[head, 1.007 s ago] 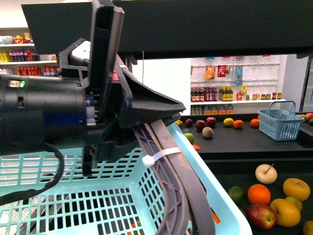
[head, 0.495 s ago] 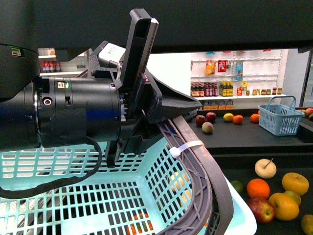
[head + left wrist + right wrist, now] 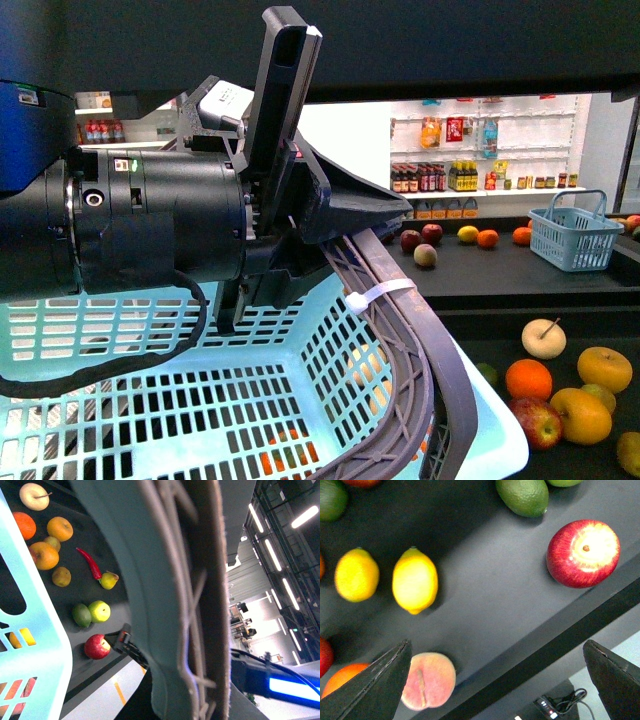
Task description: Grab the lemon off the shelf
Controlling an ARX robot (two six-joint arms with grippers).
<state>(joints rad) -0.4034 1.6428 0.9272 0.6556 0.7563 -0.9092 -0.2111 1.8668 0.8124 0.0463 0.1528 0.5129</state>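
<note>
In the right wrist view, a bright yellow lemon (image 3: 415, 580) lies on the black shelf (image 3: 510, 595), with a second, slightly more orange-yellow fruit (image 3: 356, 575) beside it. My right gripper (image 3: 496, 645) is open. Its two dark fingertips (image 3: 380, 685) frame the shelf's front edge, apart from the lemon, with a peach between them. In the front view my left gripper (image 3: 345, 225) is shut on the grey basket handle (image 3: 410, 340) of a pale teal basket (image 3: 150, 400). That handle (image 3: 170, 600) fills the left wrist view.
Near the lemon lie a peach (image 3: 427, 680), a red apple (image 3: 583, 553) and a green fruit (image 3: 522, 496). The front view shows more fruit (image 3: 545, 340) on the shelf's lower tray, a blue basket (image 3: 573, 238) on the upper tray and white bottle shelves (image 3: 470, 170) behind.
Over the last second my left arm and the teal basket swung to the right in the front view, then almost settled. The handle stays gripped.
</note>
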